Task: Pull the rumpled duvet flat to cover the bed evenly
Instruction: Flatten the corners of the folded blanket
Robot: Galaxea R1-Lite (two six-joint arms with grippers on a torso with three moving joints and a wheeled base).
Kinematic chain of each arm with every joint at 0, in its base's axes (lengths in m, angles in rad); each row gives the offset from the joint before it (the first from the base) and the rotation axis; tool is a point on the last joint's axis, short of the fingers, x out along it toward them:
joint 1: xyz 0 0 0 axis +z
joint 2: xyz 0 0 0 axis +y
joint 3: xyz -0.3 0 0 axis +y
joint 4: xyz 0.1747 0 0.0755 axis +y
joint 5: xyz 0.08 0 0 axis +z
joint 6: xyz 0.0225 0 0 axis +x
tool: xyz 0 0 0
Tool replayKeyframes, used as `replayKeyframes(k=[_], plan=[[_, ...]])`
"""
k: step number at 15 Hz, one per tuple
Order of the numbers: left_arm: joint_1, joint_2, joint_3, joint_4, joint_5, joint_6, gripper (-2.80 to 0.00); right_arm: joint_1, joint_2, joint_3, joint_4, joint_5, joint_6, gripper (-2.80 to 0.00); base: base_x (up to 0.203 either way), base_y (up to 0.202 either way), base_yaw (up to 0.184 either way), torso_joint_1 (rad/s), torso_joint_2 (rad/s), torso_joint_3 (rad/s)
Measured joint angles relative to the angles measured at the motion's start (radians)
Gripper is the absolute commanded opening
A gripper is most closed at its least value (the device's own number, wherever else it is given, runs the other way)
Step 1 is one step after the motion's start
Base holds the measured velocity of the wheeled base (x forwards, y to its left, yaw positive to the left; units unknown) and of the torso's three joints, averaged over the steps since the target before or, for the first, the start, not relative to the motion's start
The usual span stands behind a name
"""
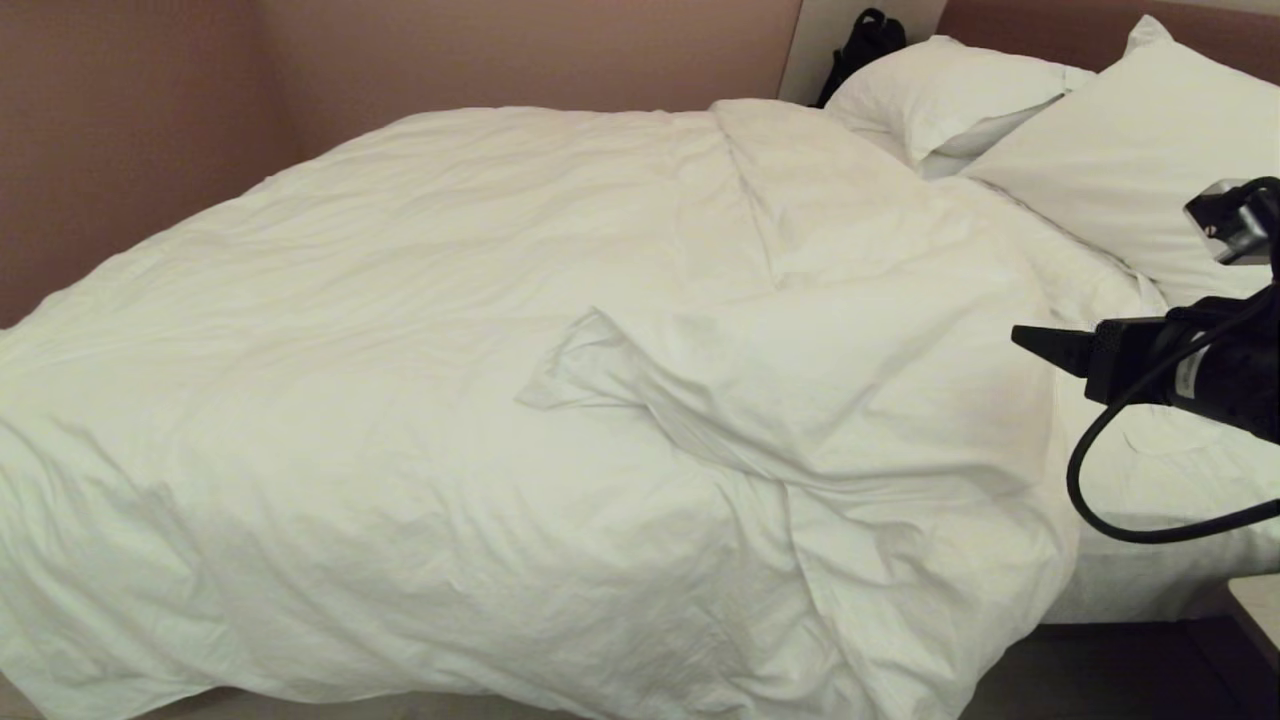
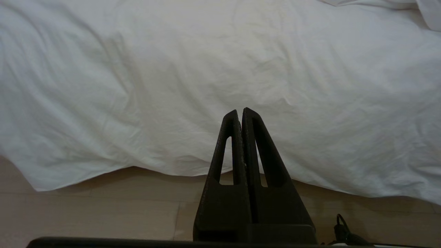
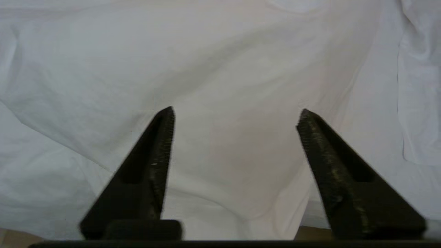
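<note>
The white, wrinkled duvet (image 1: 500, 350) lies across most of the bed (image 1: 1150, 580), with a folded ridge near its middle (image 1: 600, 370). Its near edge hangs over the side toward the floor. My right gripper (image 1: 1040, 345) is at the right, over the duvet's right edge just below the pillows. In the right wrist view this gripper (image 3: 236, 111) is open, and a hanging fold of duvet (image 3: 234, 69) lies close in front of and between its fingers. My left gripper (image 2: 240, 110) is shut and empty, parked low facing the duvet's hanging edge (image 2: 206, 69).
Two white pillows (image 1: 950, 90) (image 1: 1130, 150) rest against the reddish-brown headboard (image 1: 1050, 30). A black bag (image 1: 865, 40) sits behind them. A wall (image 1: 150, 120) runs along the bed's far side. A light table corner (image 1: 1262, 610) is at lower right. Pale wood floor (image 2: 103, 206) lies below the duvet.
</note>
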Motion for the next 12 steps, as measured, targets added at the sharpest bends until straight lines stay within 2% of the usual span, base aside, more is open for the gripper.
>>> replayKeyframes(k=[7,12], plan=[[0.0,0.0,0.0,0.0,0.0,0.0,-2.8,0.067,-0.03,0.0,0.008,0.005,0.0,-2.8,0.0,0.0,0.0,0.0,0.0,0.0],[0.0,0.0,0.0,0.0,0.0,0.0,-2.8,0.112,0.036,-0.017,0.028,-0.017,0.004,-2.8,0.0,0.0,0.0,0.0,0.0,0.0]])
